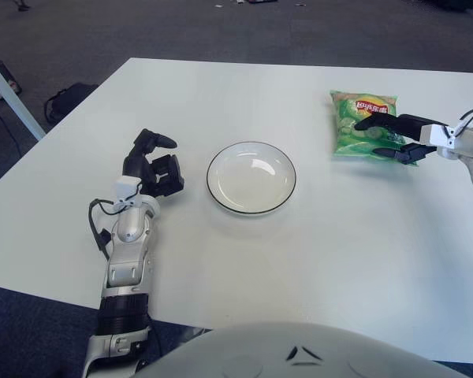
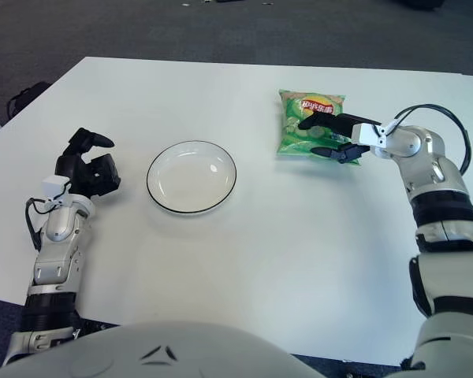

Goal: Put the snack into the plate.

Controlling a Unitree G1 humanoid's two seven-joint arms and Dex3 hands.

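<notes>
A green snack bag [image 1: 361, 120] lies at the far right of the white table [image 1: 315, 260]. My right hand [image 1: 381, 138] reaches in from the right and is open at the bag's near right part, one finger on top and the others at its near edge. That edge still lies on the table. A white plate with a dark rim [image 1: 251, 178] sits empty at the middle of the table, left of the bag. My left hand [image 1: 159, 159] shows left of the plate, fingers relaxed and holding nothing.
The table's near edge runs along the bottom. Dark floor lies beyond the far edge, with a white table leg [image 1: 6, 87] and a dark bag [image 1: 67, 98] at the far left.
</notes>
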